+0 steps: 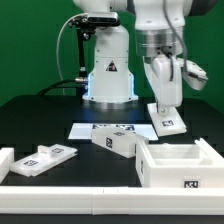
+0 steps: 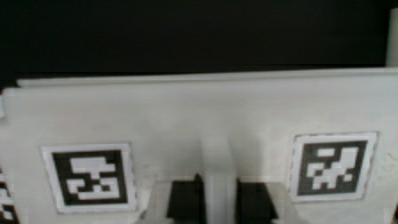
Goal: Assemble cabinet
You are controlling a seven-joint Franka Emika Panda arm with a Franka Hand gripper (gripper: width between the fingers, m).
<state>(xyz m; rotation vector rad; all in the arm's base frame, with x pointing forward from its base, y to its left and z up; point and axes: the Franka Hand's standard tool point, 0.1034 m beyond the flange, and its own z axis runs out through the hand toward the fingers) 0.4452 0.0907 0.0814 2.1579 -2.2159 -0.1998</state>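
Note:
My gripper (image 1: 163, 100) is shut on a white cabinet panel (image 1: 167, 119) and holds it nearly level, a little above the table behind the box body. In the wrist view the panel (image 2: 196, 120) fills the lower half and shows two tags. My gripper (image 2: 217, 200) has a dark finger (image 2: 182, 200) on each side of a narrow white strip of it. The open cabinet box body (image 1: 184, 165) stands at the front on the exterior view's right. A small white piece (image 1: 115, 142) lies in the middle. A long white piece (image 1: 38, 161) lies at the front left.
The marker board (image 1: 100, 128) lies flat on the black table behind the small piece. The robot's base (image 1: 108, 75) stands at the back centre, with a cable looping on its left. A white rail lies just in front of the long piece and the box body.

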